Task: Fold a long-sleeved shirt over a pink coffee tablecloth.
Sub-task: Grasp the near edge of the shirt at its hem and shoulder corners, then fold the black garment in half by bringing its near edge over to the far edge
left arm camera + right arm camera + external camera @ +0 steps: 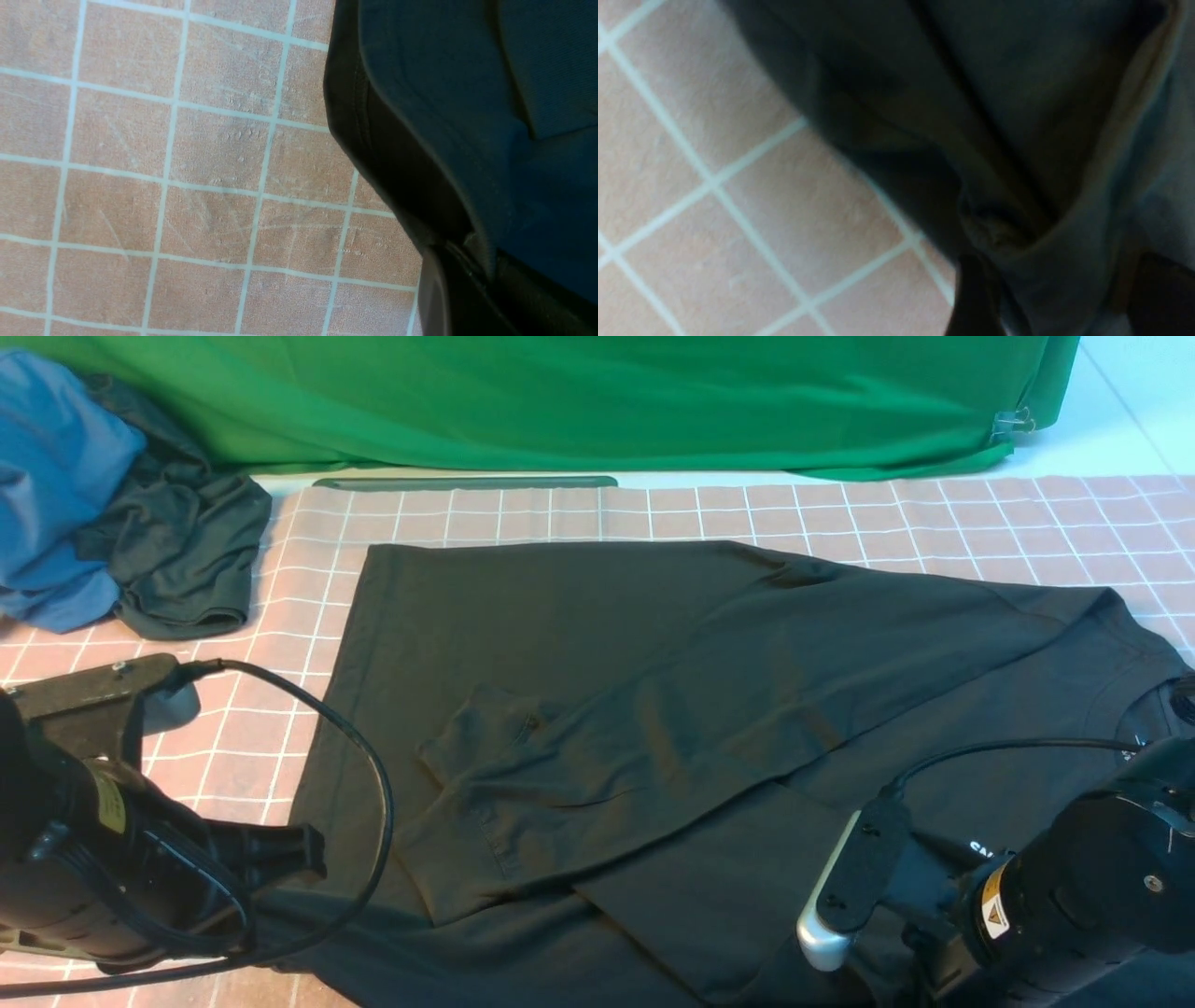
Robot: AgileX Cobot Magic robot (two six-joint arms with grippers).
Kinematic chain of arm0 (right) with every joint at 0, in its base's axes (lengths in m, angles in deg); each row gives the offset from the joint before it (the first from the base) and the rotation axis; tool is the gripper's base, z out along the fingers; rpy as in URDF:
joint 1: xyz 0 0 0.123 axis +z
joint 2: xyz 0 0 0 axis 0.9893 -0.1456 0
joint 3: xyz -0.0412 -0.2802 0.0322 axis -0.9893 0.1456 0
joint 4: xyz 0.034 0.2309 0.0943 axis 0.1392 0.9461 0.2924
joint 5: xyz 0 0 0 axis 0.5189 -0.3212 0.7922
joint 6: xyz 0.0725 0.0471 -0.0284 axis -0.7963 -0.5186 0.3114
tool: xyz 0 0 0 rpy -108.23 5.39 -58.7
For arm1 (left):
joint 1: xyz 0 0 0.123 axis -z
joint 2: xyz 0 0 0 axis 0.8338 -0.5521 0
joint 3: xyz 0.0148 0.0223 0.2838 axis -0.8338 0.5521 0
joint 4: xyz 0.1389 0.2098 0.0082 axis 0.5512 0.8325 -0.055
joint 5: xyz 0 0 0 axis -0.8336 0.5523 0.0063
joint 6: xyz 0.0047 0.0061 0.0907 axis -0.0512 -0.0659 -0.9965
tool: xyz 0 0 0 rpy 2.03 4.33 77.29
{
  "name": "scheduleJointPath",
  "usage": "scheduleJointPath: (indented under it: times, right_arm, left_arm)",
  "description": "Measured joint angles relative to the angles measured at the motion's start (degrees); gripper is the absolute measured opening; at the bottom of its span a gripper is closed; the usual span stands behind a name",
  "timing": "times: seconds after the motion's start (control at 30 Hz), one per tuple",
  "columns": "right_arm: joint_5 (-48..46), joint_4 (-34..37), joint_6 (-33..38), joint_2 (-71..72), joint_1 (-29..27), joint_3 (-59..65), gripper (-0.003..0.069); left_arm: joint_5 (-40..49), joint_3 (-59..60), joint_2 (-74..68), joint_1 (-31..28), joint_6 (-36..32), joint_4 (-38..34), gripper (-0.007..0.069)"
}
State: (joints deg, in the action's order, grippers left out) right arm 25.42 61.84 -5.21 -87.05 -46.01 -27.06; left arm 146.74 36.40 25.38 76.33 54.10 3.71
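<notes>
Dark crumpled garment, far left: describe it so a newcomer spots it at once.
Find the pink gridded tablecloth in front of the green cloth. At its far left corner, the dark crumpled garment lies right of the blue garment. Unlike the black long-sleeved shirt spread out mid-cloth, it is small and bunched.

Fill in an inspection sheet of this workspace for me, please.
Surface: tablecloth, pink grid, flat.
Job's things: shirt spread on it, one sleeve folded across the body.
Clutter: blue garment and dark bundle, far left.
Grippers: left gripper shut on the shirt's edge; right gripper open, shirt fabric between its jaws.
Cables: left cable loops over the shirt; right cable above it.
Surroundings: green cloth behind.
</notes>
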Motion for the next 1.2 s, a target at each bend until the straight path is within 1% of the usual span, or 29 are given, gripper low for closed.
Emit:
scheduleJointPath:
  times: [0.03, 0.07, 0.1, 0.13, 0.17, 0.2, 0.23, 0.33, 0.53, 0.67, 0.7, 0.73, 0.77, 0.8, 0.9, 0.93, 0.97, 1.0, 1.03, 1.1, 1.17, 1.2]
  right_arm:
    - [0.17, 0.0, 0.0, -0.06, 0.0, 0.0, 0.0389]
    - [0.21, 0.0, 0.0, -0.17, 0.0, 0.0, 0.0323]
    - [0.21, 0.0, 0.0, -0.17, 0.0, 0.0, 0.0242]
    - [0.21, 0.0, 0.0, -0.17, 0.0, 0.0, 0.0225]
    - [0.21, 0.0, 0.0, -0.17, 0.0, 0.0, 0.0104]
    - [0.21, 0.0, 0.0, -0.17, 0.0, 0.0, 0.0095]
    - [0.0, 0.0, -0.05, -0.17, 0.0, 0.0, 0.0063]
    - [-0.86, 0.0, -0.05, -0.17, 0.0, 0.0, 0.0058]
    - [-6.7, 0.0, 0.08, 2.44, 0.0, -0.12, 0.0058]
    - [-12.85, -0.93, 0.84, 5.33, -0.37, -3.52, 0.0051]
    - [-12.85, -0.93, 1.04, 5.41, -0.44, -3.8, 0.0051]
    - [-16.09, -1.06, 2.77, 5.51, -1.35, -6.4, 0.0051]
    - [-17.0, -1.06, 3.15, 5.51, -2.0, -7.58, 0.0051]
    - [-17.21, -1.06, 3.29, 5.46, -2.4, -8.17, 0.0051]
    - [-18.64, -0.71, 5.48, 5.13, -6.83, -12.73, 0.0051]
    - [-18.75, -0.51, 5.93, 4.9, -7.47, -13.6, 0.0051]
    - [-19.33, 1.07, 8.03, 3.79, -10.46, -16.08, 0.005]
    - [-19.89, 2.3, 9.57, 2.65, -12.03, -17.67, 0.005]
    - [-20.02, 2.56, 10.19, 2.09, -12.32, -18.35, 0.005]
    - [-21.17, 4.88, 12.3, -1.74, -15.42, -22.33, 0.005]
    - [-22.1, 5.56, 13.15, -6.55, -17.38, -27.04, 0.005]
    - [-22.16, 5.62, 13.15, -6.56, -17.58, -27.04, 0.005]
  left_arm:
    - [0.0, 0.0, 0.0, 0.0, -0.06, 0.0, 0.0031]
    - [0.0, 0.0, 0.0, 0.0, -0.06, 0.0, 0.0031]
    - [0.0, 0.0, 0.0, 0.0, -0.06, 0.0, 0.0031]
    - [0.0, 0.0, 0.0, 0.0, -0.06, 0.0, 0.0031]
    - [0.0, 0.0, 0.0, 0.0, -0.12, 0.0, 0.0031]
    - [0.0, 0.0, 0.0, 0.0, -0.12, 0.0, 0.0031]
    - [0.0, 0.0, 0.0, 0.0, -0.12, 0.0, 0.0031]
    - [0.0, -0.02, 0.0, 0.0, -0.12, 0.0, 0.0031]
    - [2.41, -5.26, 0.0, 0.0, -0.06, -0.43, 0.0031]
    - [3.26, -9.42, -0.38, -1.15, -0.02, -0.48, 0.0031]
    - [3.14, -9.53, -0.52, -1.27, -0.02, -0.48, 0.0031]
    - [3.01, -10.42, -1.44, -2.76, -0.02, -0.81, 0.0031]
    - [2.89, -10.81, -2.08, -3.57, -0.02, -1.07, 0.0031]
    - [2.89, -10.9, -2.43, -4.01, -0.02, -1.21, 0.0031]
    - [2.16, -13.1, -6.02, -7.54, -0.08, -2.5, 0.0031]
    - [1.77, -13.45, -6.77, -7.98, -0.08, -2.68, 0.0031]
    - [0.6, -15.44, -9.36, -10.03, -0.52, -4.07, 0.0031]
    - [-0.05, -16.77, -10.95, -10.93, -0.88, -4.83, 0.0031]
    - [-0.17, -17.06, -11.28, -10.93, -0.88, -4.83, 0.0031]
    - [-1.08, -20.44, -15.09, -12.79, -2.02, -6.92, 0.0031]
    - [-1.61, -24.3, -19.39, -13.82, -2.89, -8.18, 0.0031]
    - [-1.7, -25.06, -19.8, -13.99, -2.88, -8.32, 0.0031]
